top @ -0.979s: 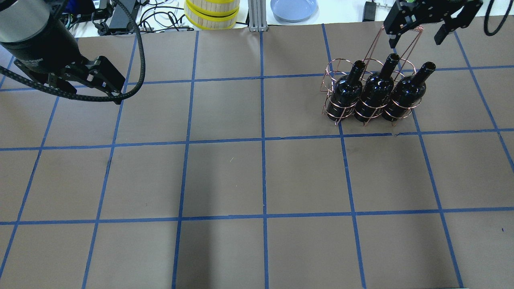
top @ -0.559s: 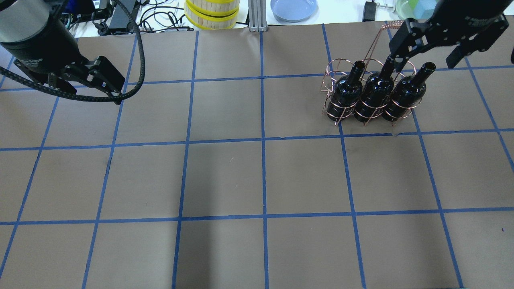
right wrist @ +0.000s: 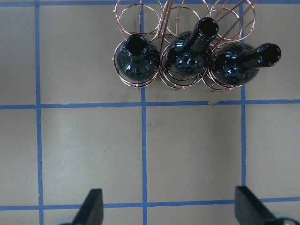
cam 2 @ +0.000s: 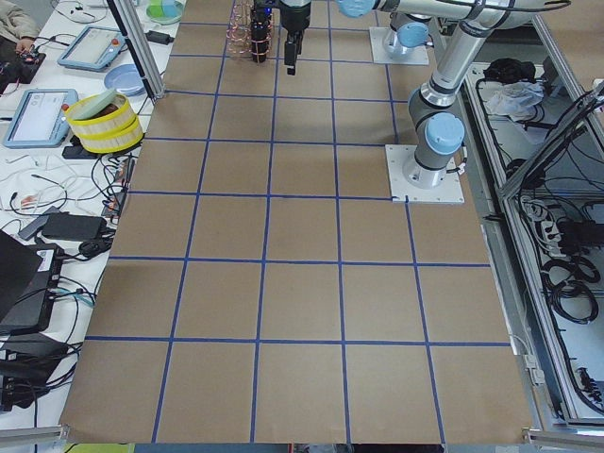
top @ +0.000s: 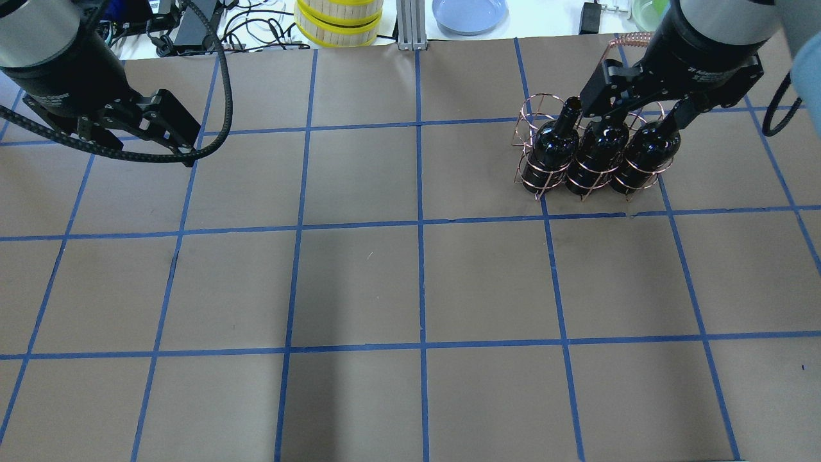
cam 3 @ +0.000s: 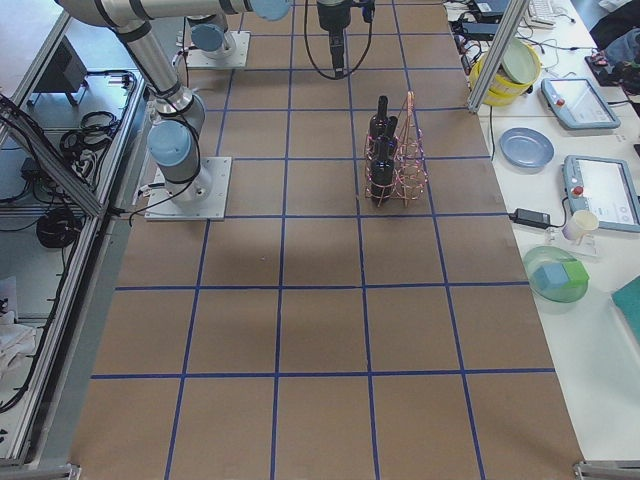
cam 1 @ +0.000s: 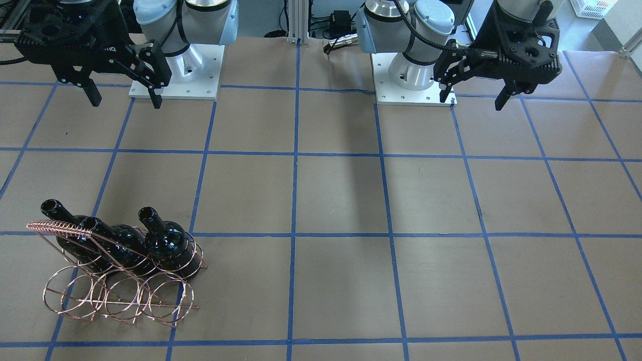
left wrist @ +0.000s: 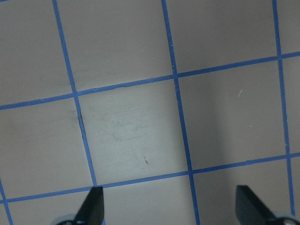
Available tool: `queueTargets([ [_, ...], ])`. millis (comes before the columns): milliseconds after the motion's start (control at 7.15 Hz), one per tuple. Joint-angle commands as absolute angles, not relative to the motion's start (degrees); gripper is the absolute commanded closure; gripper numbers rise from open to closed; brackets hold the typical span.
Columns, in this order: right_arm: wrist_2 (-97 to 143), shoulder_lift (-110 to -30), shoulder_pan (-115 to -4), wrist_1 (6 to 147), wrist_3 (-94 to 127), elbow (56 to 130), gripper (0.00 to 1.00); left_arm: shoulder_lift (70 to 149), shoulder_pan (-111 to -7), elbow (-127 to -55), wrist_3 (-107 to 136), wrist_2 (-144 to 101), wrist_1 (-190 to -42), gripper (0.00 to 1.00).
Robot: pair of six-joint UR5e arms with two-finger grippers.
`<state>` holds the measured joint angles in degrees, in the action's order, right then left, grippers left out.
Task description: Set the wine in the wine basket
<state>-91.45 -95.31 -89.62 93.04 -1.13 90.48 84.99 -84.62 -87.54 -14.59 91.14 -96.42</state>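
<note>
Three glossy near-black wine bottles (top: 551, 146) (top: 600, 142) (top: 646, 153) stand side by side in the near row of the rose-gold wine basket (top: 530, 110) at the table's far right. They also show in the right wrist view (right wrist: 136, 61) (right wrist: 190, 55) (right wrist: 233, 68) and in the front view (cam 1: 165, 239). The basket's far rings (cam 1: 65, 296) are empty and its coil handle (cam 1: 59, 228) is free. My right gripper (top: 632, 112) (cam 1: 125, 100) is open and empty, high above the table, apart from the bottles. My left gripper (top: 186, 144) (cam 1: 471, 100) is open and empty over bare table at the far left.
Beyond the table's far edge stand a yellow-banded round container (top: 338, 22), an aluminium post (top: 410, 25), a blue plate (top: 469, 13), a green bowl (top: 644, 9) and cables. The brown table (top: 417, 282) carries a blue tape grid.
My right gripper has moved from beyond the basket back toward the robot, and now shows over the bottle necks. It stayed open. The bottles, the basket and the left arm have not moved.
</note>
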Motion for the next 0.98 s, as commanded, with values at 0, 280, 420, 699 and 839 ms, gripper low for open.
queueTargets([
  [0, -94.19, -93.87, -91.76, 92.9, -0.7, 89.3, 0.0, 84.99, -84.64, -87.54, -14.59, 91.14, -96.42, 0.0],
  [280, -93.69, -93.87, -91.76, 91.67, -0.79, 89.21, 0.0, 84.99, -84.64, -87.54, -14.59, 91.14, -96.42, 0.0],
  [420, -90.3, -93.61, -91.32, 87.84, -0.53, 88.86, 0.0, 84.99, -84.55, -87.54, -14.59, 91.14, -96.42, 0.0],
  [699, -89.29, -93.78, -91.32, 85.78, -0.26, 88.68, 0.0, 84.99, -84.55, -87.54, -14.59, 91.14, -96.42, 0.0],
  [839, -90.17, -93.95, -91.32, 85.61, -0.26, 88.68, 0.0, 84.99, -84.55, -87.54, -14.59, 91.14, -96.42, 0.0],
])
